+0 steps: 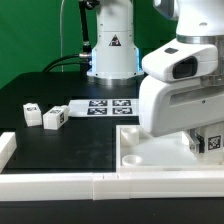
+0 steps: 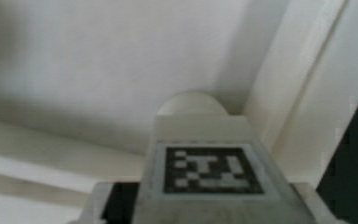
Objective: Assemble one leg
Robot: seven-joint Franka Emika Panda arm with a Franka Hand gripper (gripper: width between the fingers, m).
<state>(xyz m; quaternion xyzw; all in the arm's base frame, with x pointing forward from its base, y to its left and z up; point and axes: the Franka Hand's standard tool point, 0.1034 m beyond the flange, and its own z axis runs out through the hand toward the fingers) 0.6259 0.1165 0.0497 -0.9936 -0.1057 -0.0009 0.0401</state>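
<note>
In the exterior view, your hand (image 1: pixel 205 143) is low over the white panel (image 1: pixel 135 150) and holds a leg (image 1: pixel 212 142); I judge you are screwing it into a socket. Two spare legs (image 1: pixel 44 116) lie close together on the desk (image 1: pixel 60 140).

In the wrist view, the hand pinches the leg (image 2: pixel 208 150), its end in the panel's socket. A raised edge is just beside it; turn it to screw it in.

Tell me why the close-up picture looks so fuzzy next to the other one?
Wrist view: soft all over, the leg and its tag sitting very near the lens, white surfaces blending together. Exterior view: sharper, evenly lit, though the arm's white housing looms large and hides the hand.
</note>
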